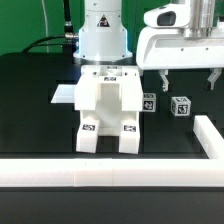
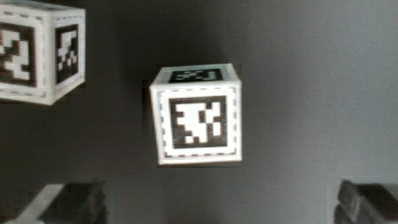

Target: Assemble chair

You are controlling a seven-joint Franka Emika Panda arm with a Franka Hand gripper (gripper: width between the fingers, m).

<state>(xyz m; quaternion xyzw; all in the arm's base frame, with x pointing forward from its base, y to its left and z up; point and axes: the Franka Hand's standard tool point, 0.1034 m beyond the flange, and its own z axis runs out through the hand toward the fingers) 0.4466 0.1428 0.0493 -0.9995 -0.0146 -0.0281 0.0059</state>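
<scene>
The chunky glossy white plastic chair body stood mid-frame on the black table. Right of it sat a small white tagged block, then a second tagged block. At upper right the jaws hung wide apart and empty, above the second tagged block and not touching it.

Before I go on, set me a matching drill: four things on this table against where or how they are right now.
Things:
1. gripper
2. chair body
3. blocks
4. rail

Places or states:
A. runs across the exterior view's foreground
B. open, over the blocks
C. mid-table, in front of the robot base
D. at the exterior view's right of the chair body

Pairs: 1-B, 2-C, 3-D, 4-A
</scene>
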